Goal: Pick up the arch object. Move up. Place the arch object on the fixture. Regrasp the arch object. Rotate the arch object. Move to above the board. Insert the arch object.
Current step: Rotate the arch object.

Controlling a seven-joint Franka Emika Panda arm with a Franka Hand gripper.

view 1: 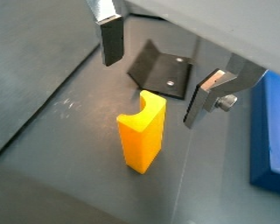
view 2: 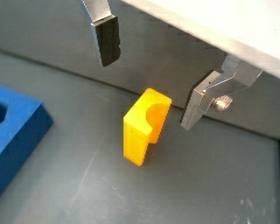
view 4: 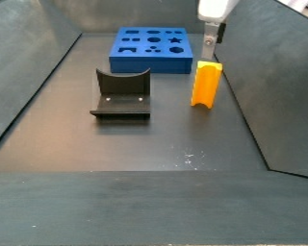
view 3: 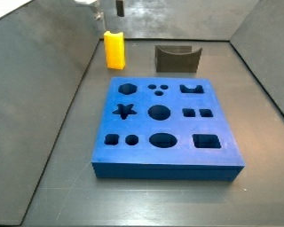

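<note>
The arch object (view 1: 143,133) is a yellow-orange block standing upright on the dark floor, its arch notch near its upper end. It also shows as the arch object (view 2: 143,128), (view 3: 114,50), (view 4: 206,84). My gripper (view 1: 152,92) hangs just above it, open, with one finger on each side and nothing between them; both wrist views show this, as at the gripper (view 2: 147,94). In the side views the gripper (view 4: 211,42) sits directly over the block. The fixture (view 1: 164,74), (view 3: 177,58), (view 4: 120,94) stands beside the block. The blue board (view 3: 162,124), (view 4: 151,48) lies flat.
Grey walls enclose the floor; the arch object stands near one wall (view 3: 61,53). An edge of the board (view 1: 271,131), (view 2: 8,144) shows in both wrist views, close to the gripper's side.
</note>
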